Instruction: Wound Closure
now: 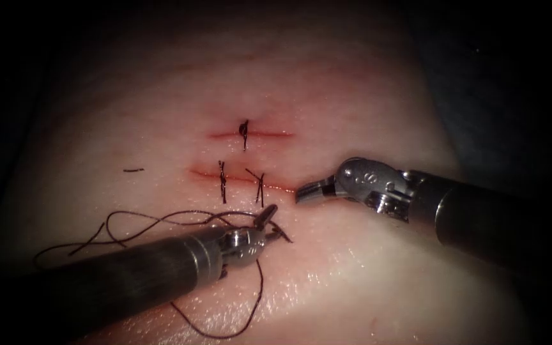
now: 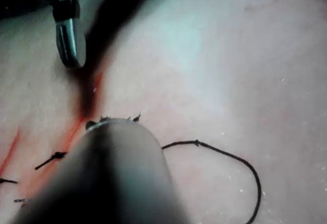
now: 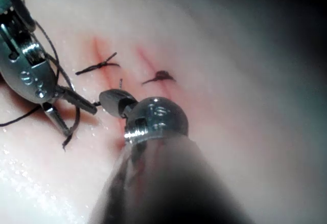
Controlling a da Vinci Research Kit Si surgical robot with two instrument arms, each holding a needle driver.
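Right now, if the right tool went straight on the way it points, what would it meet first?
Probably the right-hand stitch on the lower cut: the right tool, holding nothing, points left along it. Its height above the tissue is unclear.

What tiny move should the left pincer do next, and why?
Probably close the left pincer on the thread: its jaws are open with thread lying between them, holding nothing. The right pincer is shut and empty, at the lower cut's right end.
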